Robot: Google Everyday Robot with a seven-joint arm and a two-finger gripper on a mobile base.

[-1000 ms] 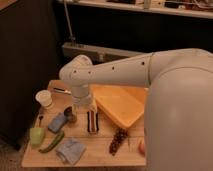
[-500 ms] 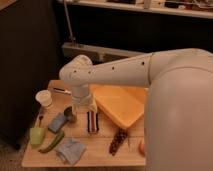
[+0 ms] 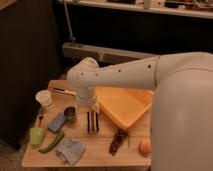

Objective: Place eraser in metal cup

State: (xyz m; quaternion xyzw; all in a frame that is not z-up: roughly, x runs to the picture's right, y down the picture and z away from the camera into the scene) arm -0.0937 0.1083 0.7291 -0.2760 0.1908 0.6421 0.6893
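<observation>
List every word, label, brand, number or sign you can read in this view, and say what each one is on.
No text in this view can be read.
White cup, metal cup, yellow tray: no markings visible.
The claw hangs over the table, just right of the metal cup: no legible label on it.

Wooden table point(image 3: 102, 156) carries it all. Gripper point(image 3: 87, 109) sits low over the table's middle. Yellow tray point(image 3: 122, 106) just camera-right of gripper, metal cup point(image 3: 70, 114) just camera-left. Blue-grey block point(image 3: 56, 122) beside the cup, white cup point(image 3: 44, 98) farther back. Green pepper point(image 3: 52, 142) and blue cloth point(image 3: 70, 150) front-left of gripper, dark bunch point(image 3: 118, 141) and orange fruit point(image 3: 145, 146) front-right.
</observation>
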